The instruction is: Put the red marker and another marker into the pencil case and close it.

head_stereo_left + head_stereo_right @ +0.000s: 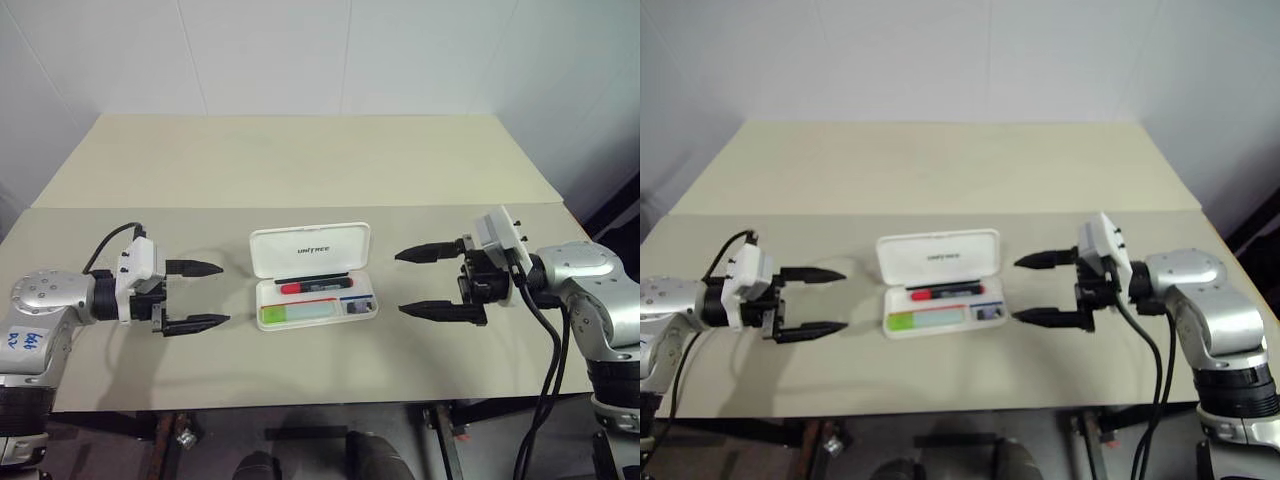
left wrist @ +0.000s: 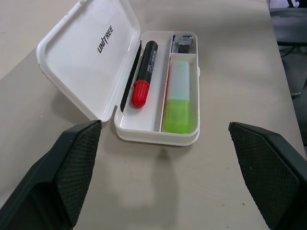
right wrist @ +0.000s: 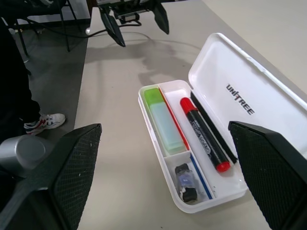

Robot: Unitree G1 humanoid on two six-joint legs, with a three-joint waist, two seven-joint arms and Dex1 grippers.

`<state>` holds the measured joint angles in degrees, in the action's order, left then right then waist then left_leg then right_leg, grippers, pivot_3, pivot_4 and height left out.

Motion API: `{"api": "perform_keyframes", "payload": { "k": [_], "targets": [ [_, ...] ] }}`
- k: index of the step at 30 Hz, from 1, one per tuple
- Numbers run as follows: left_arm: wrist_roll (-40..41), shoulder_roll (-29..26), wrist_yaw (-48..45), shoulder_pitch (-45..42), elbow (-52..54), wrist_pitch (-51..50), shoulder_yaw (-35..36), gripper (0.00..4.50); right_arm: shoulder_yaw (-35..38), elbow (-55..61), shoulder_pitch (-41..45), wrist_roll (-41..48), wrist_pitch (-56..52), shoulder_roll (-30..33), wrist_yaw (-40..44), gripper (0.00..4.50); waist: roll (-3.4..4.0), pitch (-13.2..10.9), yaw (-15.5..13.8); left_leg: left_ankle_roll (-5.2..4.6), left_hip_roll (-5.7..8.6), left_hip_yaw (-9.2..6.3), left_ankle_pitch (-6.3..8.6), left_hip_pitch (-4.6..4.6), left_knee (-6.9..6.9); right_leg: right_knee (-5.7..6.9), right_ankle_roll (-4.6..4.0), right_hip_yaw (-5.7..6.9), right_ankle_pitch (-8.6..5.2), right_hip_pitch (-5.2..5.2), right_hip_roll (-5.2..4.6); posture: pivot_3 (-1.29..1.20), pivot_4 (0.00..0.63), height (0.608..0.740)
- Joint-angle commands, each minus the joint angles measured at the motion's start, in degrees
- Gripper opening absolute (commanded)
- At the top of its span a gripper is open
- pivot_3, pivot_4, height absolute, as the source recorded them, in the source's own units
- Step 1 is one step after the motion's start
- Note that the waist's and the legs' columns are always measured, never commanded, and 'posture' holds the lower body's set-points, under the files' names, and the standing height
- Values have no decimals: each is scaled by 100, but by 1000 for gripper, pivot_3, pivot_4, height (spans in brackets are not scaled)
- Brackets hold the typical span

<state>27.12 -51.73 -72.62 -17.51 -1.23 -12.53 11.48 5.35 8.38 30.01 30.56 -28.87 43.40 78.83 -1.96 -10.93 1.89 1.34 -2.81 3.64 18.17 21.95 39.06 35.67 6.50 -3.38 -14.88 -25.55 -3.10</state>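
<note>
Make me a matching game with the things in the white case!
Things:
1. red marker
2. green marker
3. lid
4. black clip

Where or how:
A. small end compartment
B. standing open
C. long slot nearest the lid
D. wide slot on the side away from the lid

Pairs: 1-C, 2-D, 3-B, 4-A

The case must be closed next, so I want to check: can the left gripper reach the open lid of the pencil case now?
Probably yes. The left gripper is open and hangs beside the pencil case, with only bare table between them. The lid stands up, with nothing on or against it.
</note>
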Motion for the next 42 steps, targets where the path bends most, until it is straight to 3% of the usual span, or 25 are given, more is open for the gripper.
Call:
{"api": "perform_keyframes", "payload": {
  "k": [1,12,20,26,34,42],
  "targets": [
    [213,-24,-69,7,-53,29,291,3626,133,-14,140,134,204,5,-78,4500,0,0,-4,0,0,0,0,0,0,0,0,0,0,0,0,0,150,740],
    [398,45,83,85,117,-122,453,26,-88,-330,255,54,547,-72,-88,4500,0,0,-22,0,0,1,0,3,0,-4,0,1,0,0,-2,0,150,740],
    [222,452,1446,-412,-161,-459,687,9,-141,-478,302,-6,622,-93,-177,4500,0,0,-26,0,0,-1,0,3,1,-1,2,0,1,0,-2,0,150,740],
    [-507,965,2197,-1381,-944,-271,-28,9,-232,-543,392,-13,640,-265,-392,4500,0,1,-45,5,4,-2,-3,3,2,1,7,0,5,4,-2,0,150,740],
    [-868,1599,2025,-2040,-1542,-73,-717,9,-255,-364,334,23,598,-391,-620,4500,0,0,-23,5,5,-2,-3,14,2,2,13,2,8,3,-2,0,150,740],
    [-762,1657,1400,-2066,-1550,382,-745,9,-216,-163,186,105,535,-437,-841,4500,0,0,-35,6,5,-3,-3,14,3,5,13,2,8,4,-1,0,150,740]
  ]
}}
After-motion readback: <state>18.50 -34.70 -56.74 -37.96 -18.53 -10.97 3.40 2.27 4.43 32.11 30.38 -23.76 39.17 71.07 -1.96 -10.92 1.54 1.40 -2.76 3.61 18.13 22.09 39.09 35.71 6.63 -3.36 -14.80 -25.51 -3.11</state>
